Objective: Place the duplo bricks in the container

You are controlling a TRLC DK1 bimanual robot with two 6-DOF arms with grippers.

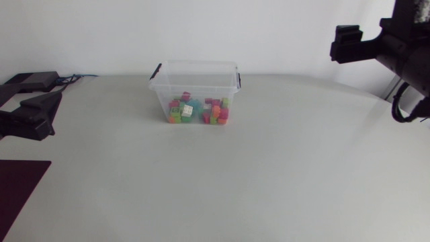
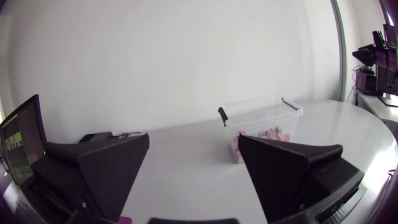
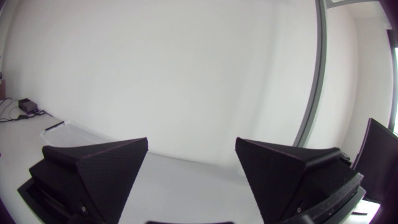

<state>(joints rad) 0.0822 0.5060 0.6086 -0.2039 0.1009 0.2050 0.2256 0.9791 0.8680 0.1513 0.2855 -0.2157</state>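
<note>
Now the duplo bricks (image 1: 198, 111) all lie inside the clear container (image 1: 195, 86), which stands at the far middle of the table (image 1: 282, 181). The left gripper (image 2: 194, 140) is at the left edge, fingers spread wide, holding nothing. The right gripper (image 3: 191, 142) hangs raised at the far right, also spread and empty
</note>
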